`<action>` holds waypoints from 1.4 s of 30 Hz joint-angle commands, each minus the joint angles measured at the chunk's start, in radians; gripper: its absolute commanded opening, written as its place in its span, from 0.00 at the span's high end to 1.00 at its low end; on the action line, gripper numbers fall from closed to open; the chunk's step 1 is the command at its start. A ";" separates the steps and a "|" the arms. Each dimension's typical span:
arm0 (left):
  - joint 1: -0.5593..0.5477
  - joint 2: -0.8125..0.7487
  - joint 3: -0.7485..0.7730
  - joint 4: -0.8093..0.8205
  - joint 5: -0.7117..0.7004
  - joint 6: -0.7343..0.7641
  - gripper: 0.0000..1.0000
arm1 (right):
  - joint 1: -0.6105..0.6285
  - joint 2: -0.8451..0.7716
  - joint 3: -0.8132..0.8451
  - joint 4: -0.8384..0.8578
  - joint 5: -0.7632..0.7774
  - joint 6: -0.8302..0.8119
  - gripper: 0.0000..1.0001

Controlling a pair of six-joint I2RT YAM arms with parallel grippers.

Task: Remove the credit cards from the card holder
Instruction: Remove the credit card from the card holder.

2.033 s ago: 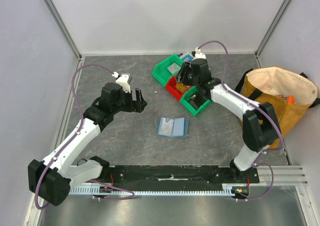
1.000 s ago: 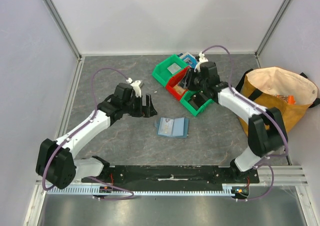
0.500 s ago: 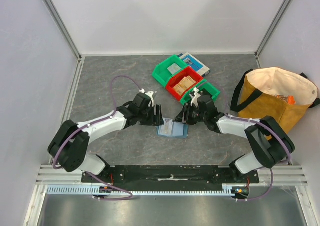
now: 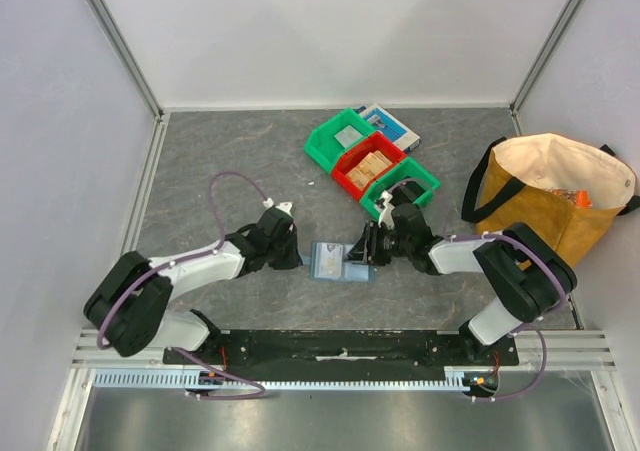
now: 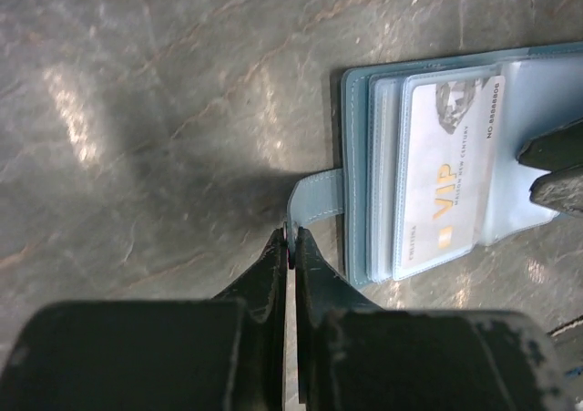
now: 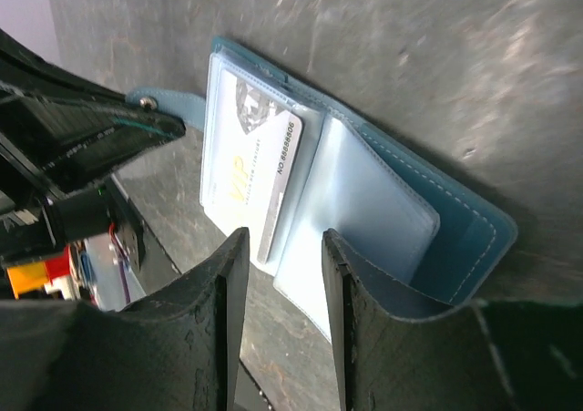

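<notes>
Card holder: the card holder lies open and flat on the counter, near the middle front, between the two grippers
Credit card: one pale credit card with gold lettering sits inside a clear sleeve on the holder's left half; not yet out; whether more cards lie beneath cannot be told
Left gripper: the left gripper is low at the holder's left edge; jaws pinched tight on the end of the strap tab that sticks out from that edge
Right gripper: the right gripper tips down over the holder's right half; jaws part-open with a narrow gap, gripping nothing
Edges and room: bare counter lies left of and in front of the holder; the nearer green bin stands just behind the right wrist; the red bin, the farther green bin and the blue-and-white box sit behind it; the tote bag is well apart at the right edge
Left wrist view only: the strap curls up off the counter into the jaws; the right jaw tips touch the sleeve at the card's far end
Right wrist view only: a snap on the strap; a loose clear sleeve lying over the right half
Top view only: bins, box, bag and both arms reaching inward
Change: half a second earlier the left jaws stood wide over the left edge, now they are closed; two seconds earlier the right gripper hung over the bins
</notes>
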 commanded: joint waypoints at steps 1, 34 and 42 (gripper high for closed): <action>-0.003 -0.117 -0.067 -0.022 -0.010 -0.053 0.98 | 0.066 -0.002 0.029 -0.093 -0.057 -0.047 0.55; -0.069 -0.331 0.078 -0.046 0.103 -0.164 0.59 | 0.112 0.064 0.068 0.015 -0.001 -0.033 0.60; -0.072 -0.156 -0.018 0.085 0.021 -0.198 0.90 | 0.112 0.058 0.077 0.019 -0.004 -0.028 0.60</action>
